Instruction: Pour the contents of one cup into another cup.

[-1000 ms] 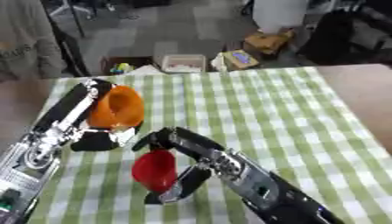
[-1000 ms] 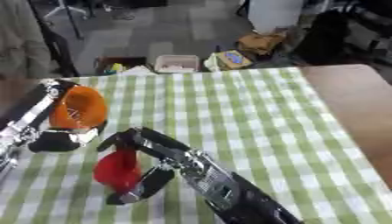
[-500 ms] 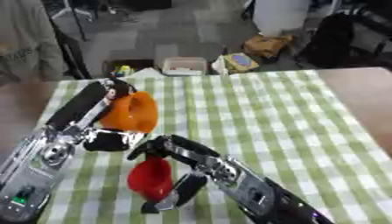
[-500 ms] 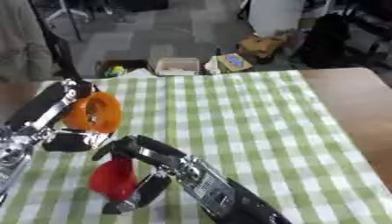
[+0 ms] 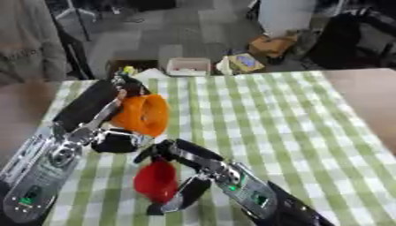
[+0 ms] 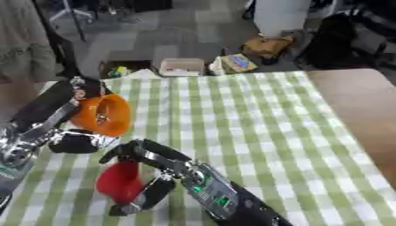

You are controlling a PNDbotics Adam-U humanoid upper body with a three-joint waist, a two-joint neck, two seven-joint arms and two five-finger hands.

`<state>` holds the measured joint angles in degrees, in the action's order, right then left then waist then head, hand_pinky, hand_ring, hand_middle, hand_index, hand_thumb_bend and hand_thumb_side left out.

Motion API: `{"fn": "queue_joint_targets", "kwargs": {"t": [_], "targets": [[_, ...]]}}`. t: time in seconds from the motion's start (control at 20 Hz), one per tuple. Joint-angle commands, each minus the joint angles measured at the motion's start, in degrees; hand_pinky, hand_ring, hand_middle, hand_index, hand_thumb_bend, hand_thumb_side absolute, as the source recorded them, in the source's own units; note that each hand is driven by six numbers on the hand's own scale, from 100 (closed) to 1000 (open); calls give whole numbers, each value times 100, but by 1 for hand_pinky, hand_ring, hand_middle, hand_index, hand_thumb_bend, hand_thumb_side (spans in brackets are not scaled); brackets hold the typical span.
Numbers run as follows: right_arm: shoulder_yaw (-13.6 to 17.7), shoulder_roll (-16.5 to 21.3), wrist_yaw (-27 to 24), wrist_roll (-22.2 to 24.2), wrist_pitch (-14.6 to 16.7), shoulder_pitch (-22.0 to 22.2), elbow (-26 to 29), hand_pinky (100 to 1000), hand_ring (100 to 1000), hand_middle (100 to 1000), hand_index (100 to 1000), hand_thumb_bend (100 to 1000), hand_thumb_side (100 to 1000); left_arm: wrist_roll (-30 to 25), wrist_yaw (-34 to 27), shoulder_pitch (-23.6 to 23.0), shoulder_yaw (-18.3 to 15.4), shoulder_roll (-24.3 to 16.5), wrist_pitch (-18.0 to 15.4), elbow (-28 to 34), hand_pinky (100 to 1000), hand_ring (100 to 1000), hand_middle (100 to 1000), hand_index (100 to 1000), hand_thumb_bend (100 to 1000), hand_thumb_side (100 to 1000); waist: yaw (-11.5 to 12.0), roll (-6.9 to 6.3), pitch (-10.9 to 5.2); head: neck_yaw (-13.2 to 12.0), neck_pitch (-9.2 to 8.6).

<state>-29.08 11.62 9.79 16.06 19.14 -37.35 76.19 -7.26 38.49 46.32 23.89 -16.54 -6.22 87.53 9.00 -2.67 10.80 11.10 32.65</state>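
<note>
- Since half a second ago, our left hand (image 5: 116,141) has brought the orange cup (image 5: 143,114) closer to the red cup (image 5: 156,181); the orange cup now sits just above and behind it, tipped over with its mouth facing sideways.
- We judge this as the approach to the pour: the two cups are near each other, but the orange rim is not yet over the red cup's opening.
- Left hand: its fingers are wrapped around the orange cup, which is lifted off the checked tablecloth (image 5: 271,114).
- Right hand (image 5: 182,176): its fingers and thumb are closed around the red cup, which stands roughly upright between them, low over the cloth. We cannot tell whether its base touches the cloth.
- Count: two cups, one orange and one red; two hands, one on each cup.
- We see small greyish contents in the orange cup, none in the red cup, and nothing spilled on the cloth.
</note>
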Motion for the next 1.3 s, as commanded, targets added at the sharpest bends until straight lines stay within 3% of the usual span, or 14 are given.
{"fn": "queue_joint_targets", "kwargs": {"t": [0.05,1.3], "targets": [[76,-12,-30,-27,-16,-90,38,367,381,238,792,260,100,92,32,45,-28,-123,-38,137,476,372,225,539,258,114,-3,-2,-99,-34,-32],[218,70,-213,-162,-99,3,-49,364,379,233,790,262,100,430,861,-81,103,-420,-615,210,501,355,214,516,270,100,-79,-37,-95,-92,-8]]}}
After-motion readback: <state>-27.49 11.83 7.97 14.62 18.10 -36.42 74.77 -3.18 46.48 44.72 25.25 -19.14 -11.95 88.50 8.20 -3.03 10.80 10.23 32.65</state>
